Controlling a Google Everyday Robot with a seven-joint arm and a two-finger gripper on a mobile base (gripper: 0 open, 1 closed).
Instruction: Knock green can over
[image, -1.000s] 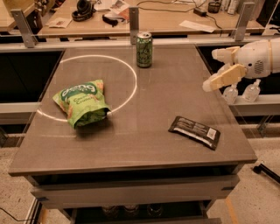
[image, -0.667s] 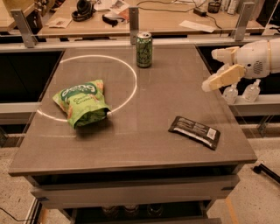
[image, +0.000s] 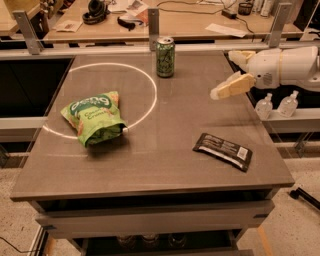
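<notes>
we start with a grey-brown table (image: 150, 170) marked with a thin white ring (image: 151, 95), a cluttered wooden desk behind it. the green can (image: 165, 56) stands upright near the far edge, just outside the ring, so the knocking over is not yet done. the gripper (image: 236, 71) hangs over the table's right side, well apart from the can, its two pale fingers (image: 233, 86) spread and pointing left toward it. we judge that pose suits a sideways sweep rather than a grasp. a green snack bag (image: 93, 117) and a dark wrapper (image: 223, 150) lie nearer us, off the line between gripper and can. two small clear bottles (image: 277, 104), possibly sanitiser, sit off to the right.
</notes>
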